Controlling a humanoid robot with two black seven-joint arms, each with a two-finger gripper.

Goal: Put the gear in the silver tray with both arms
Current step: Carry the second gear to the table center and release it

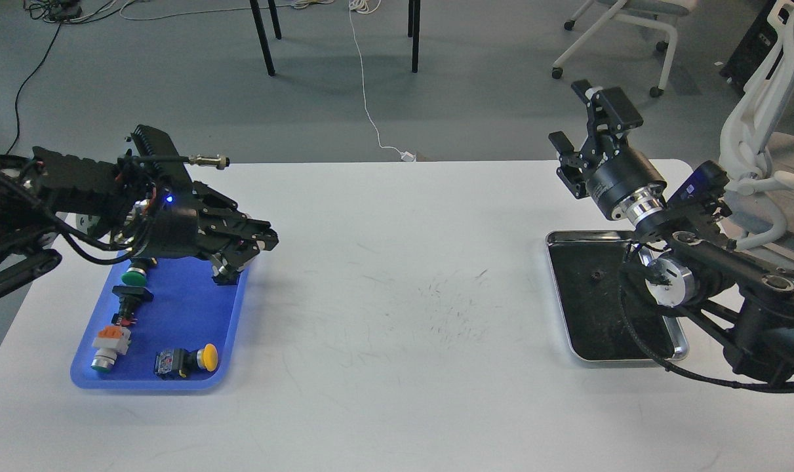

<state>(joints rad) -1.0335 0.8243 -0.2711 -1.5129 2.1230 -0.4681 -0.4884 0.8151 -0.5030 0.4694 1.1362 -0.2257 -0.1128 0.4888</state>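
Observation:
The silver tray point(562, 313) lies at the table's right, with a dark scuffed floor and a tiny dark speck on it. My right gripper point(585, 123) is open and empty, raised above the table's far edge behind the tray. My left gripper point(260, 240) hovers over the right rim of the blue tray point(174, 314); its dark fingers lie close together and I cannot tell what they hold. A brass cylindrical sensor point(208, 159) on a black cable sticks out level above my left arm. The red button switch is mostly hidden under the gripper.
The blue tray holds a green button point(133, 275), a black switch part point(129, 296), an orange-and-white part point(108, 343) and a yellow button switch point(188, 359). White office chairs point(757, 131) stand past the table's right end. Table legs and cables are on the floor behind.

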